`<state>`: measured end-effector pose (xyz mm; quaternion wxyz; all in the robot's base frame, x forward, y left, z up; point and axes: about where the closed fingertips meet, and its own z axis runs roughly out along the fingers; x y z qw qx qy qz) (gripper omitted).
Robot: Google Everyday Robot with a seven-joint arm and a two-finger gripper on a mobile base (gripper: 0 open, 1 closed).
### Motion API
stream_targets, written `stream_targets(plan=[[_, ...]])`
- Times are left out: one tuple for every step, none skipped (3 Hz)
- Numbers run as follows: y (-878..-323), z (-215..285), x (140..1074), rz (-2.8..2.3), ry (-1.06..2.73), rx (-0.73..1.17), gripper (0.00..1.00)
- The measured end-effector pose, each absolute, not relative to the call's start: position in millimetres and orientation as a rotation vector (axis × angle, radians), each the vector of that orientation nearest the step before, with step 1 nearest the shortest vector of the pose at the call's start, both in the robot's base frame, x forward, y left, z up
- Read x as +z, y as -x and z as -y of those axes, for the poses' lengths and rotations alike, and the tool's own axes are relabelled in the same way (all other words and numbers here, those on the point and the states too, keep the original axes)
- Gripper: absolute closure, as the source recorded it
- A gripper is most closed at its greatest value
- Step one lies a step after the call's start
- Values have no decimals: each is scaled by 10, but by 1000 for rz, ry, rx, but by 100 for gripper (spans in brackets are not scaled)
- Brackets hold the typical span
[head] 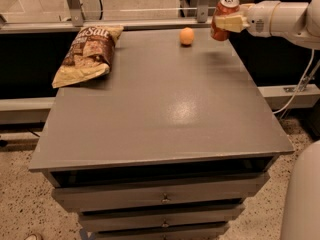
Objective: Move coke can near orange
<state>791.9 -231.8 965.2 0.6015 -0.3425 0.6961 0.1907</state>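
The coke can (224,13), red-orange with a silver top, is held upright in the air above the table's far right corner. My gripper (229,22) is shut on it, its pale fingers wrapped around the can's side, with the white arm reaching in from the right. The orange (186,36), a small round fruit, rests on the grey table (160,109) near the far edge, a short way left of and below the can. The can does not touch the table.
A brown and tan chip bag (88,53) lies at the table's far left. A metal rail and glass partition (125,21) run behind the table. Drawers (160,199) sit below the front edge. A white cable (300,86) hangs at right.
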Motion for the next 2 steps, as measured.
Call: stream_targets(plan=[[-8129, 2270, 9533, -1639, 778, 457, 100], [-8294, 2230, 9439, -1657, 766, 462, 100]])
